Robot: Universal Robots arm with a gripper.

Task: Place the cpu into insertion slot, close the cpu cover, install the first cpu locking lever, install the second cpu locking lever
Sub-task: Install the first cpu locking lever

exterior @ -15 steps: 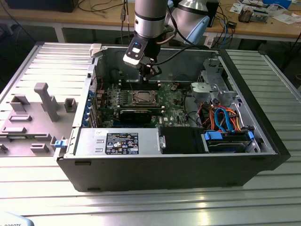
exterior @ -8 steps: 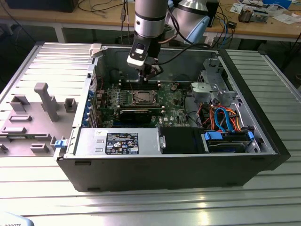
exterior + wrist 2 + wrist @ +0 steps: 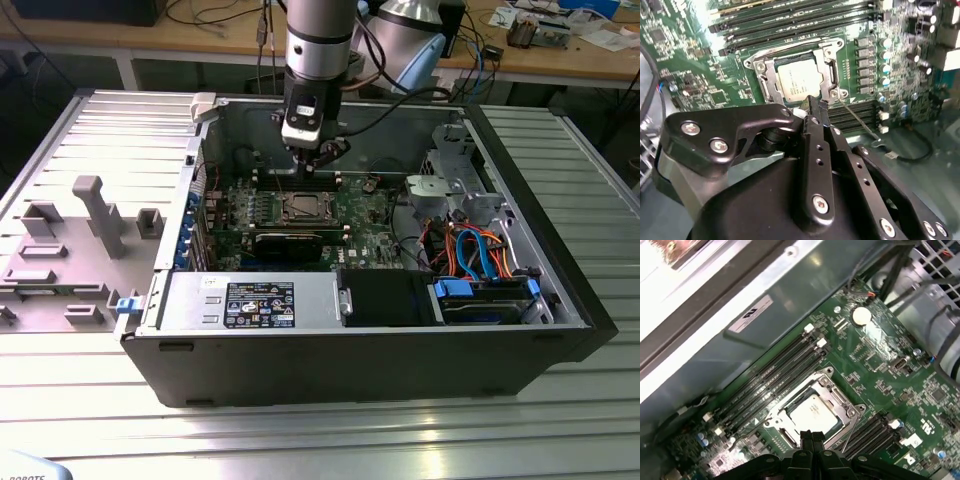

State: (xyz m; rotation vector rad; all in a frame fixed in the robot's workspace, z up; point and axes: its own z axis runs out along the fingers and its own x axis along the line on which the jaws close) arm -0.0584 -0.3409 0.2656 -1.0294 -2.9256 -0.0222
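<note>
The fingers (image 3: 812, 107) are pressed together with nothing between them, and their tips hang just above the near edge of the insertion slot (image 3: 300, 207). The cpu (image 3: 800, 82) lies flat in that slot, just beyond the tips, its silvery top showing through the window of the cpu cover (image 3: 767, 82), which looks to be lying down over it. So placing and closing appear done, and the work seems to be at the locking levers. A thin wire locking lever (image 3: 857, 122) runs out from the slot's corner beside the fingers and appears unlatched. Working it would, I judge, call for narrow tips set squarely against that slim wire and a steady push down and under its catch, without scraping the green motherboard (image 3: 880, 365).

The gripper's black body hides the slot's nearest edge in both wrist views. I cannot tell where the other lever stands, nor whether the tips touch anything.
</note>
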